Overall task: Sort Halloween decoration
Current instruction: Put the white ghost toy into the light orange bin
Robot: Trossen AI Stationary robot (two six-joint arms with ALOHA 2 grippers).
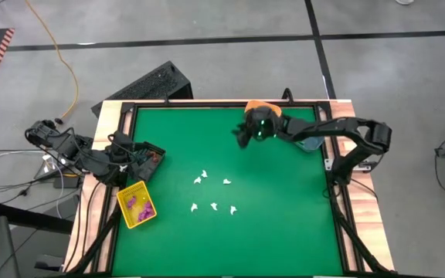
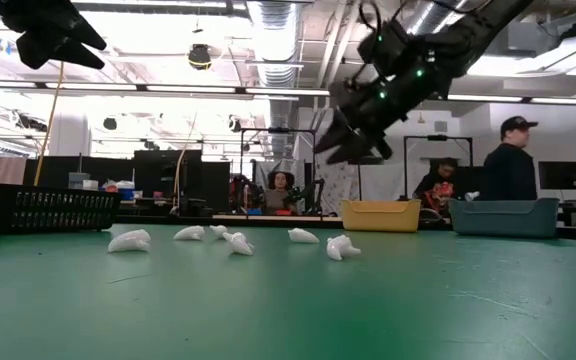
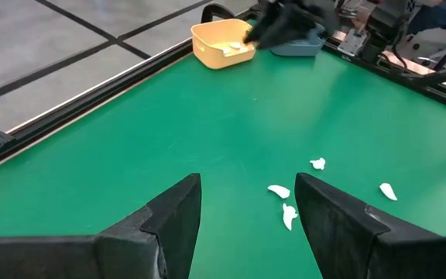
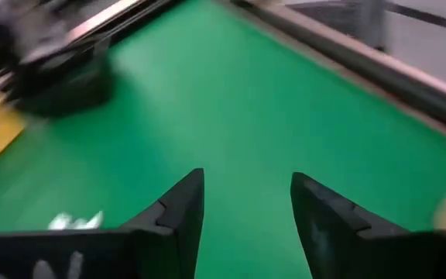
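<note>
Several tiny white trinkets (image 1: 213,194) lie loose on the green mat at mid-table; they also show in the low view (image 2: 233,241) and the left wrist view (image 3: 285,203). Purple trinkets (image 1: 139,205) lie in the yellow bin (image 1: 123,207) at the left. My right gripper (image 1: 242,137) hangs open and empty above the mat, just left of the orange bin (image 1: 263,106) at the far edge. Its fingers (image 4: 246,203) stand apart with nothing between them. My left gripper (image 3: 246,205) waits open and empty over the black bin (image 1: 147,160) at the left edge.
A blue-grey bin (image 1: 309,143) stands at the far right beside the orange one; it shows in the low view (image 2: 504,216). A dark frame (image 1: 331,185) borders the mat. People stand in the room beyond the table (image 2: 511,160). Bare mat lies at the near side.
</note>
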